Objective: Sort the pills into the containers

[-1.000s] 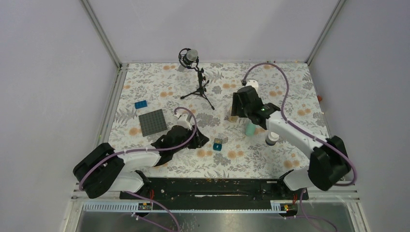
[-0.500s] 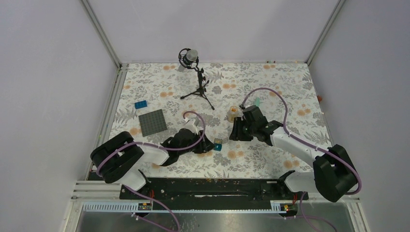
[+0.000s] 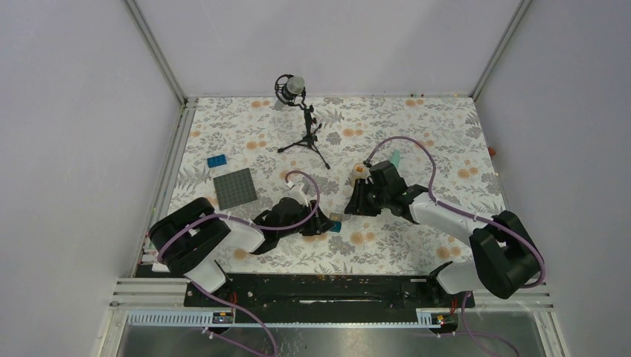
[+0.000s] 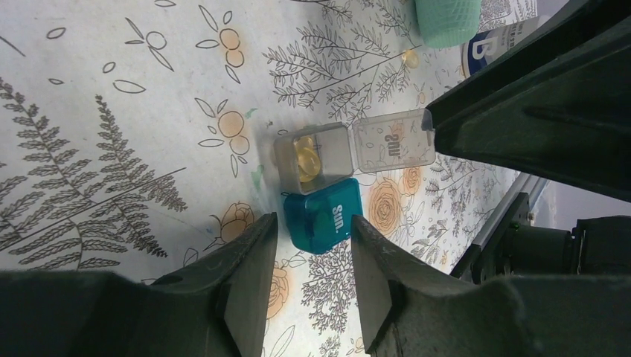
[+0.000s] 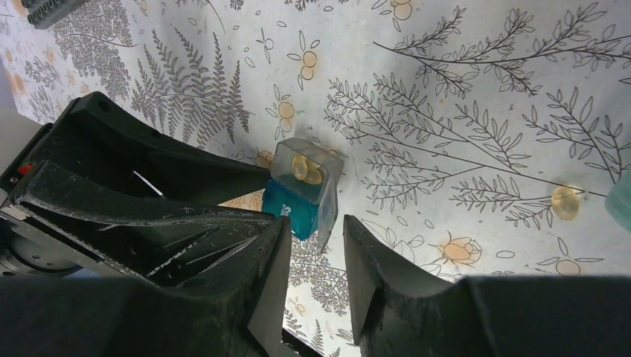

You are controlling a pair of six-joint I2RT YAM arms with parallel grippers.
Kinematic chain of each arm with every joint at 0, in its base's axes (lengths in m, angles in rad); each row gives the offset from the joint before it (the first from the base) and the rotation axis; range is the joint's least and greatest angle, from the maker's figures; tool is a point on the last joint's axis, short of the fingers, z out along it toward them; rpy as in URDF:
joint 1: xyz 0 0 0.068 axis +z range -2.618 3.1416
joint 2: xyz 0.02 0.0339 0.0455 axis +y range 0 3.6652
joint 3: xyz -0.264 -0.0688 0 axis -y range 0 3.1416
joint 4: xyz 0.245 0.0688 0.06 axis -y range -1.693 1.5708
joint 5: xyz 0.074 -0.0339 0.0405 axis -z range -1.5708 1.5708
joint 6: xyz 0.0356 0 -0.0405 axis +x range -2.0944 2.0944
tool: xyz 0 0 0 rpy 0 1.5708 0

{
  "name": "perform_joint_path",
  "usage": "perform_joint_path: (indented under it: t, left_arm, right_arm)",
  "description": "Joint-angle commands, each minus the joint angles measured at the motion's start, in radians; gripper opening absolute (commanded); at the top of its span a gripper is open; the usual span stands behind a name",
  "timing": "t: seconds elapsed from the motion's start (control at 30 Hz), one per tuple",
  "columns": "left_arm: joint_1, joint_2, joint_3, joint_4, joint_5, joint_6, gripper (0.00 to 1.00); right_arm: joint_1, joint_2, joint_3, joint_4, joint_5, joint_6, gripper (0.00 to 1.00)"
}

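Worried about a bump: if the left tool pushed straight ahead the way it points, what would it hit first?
The teal box, sitting right at the fingertips of the left tool; they may already touch. The grey box, standing open, lies just beyond it.

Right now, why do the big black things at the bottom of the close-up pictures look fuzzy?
Left wrist view: the left gripper sits right at the lens, so its fingers look soft, while the teal box and grey box look sharp. Right wrist view: same for the right gripper; the loose pill is crisp.
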Motion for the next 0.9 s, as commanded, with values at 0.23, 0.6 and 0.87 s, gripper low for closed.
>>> perform_joint_path:
  t: [0.23, 0.6, 0.87]
  left_arm:
    - [-0.014, 0.056, 0.076, 0.025, 0.053, 0.045, 0.4]
    - [-0.016, 0.063, 0.082, -0.007, 0.048, 0.069, 0.32]
    - [-0.017, 0.068, 0.092, -0.012, 0.056, 0.076, 0.3]
  right_arm:
    - [-0.002, 0.036, 0.019, 0.032, -0.06, 0.051, 0.37]
    - [-0.002, 0.08, 0.044, 0.023, -0.096, 0.109, 0.23]
    - [0.0, 0.122, 0.05, 0.109, -0.146, 0.129, 0.32]
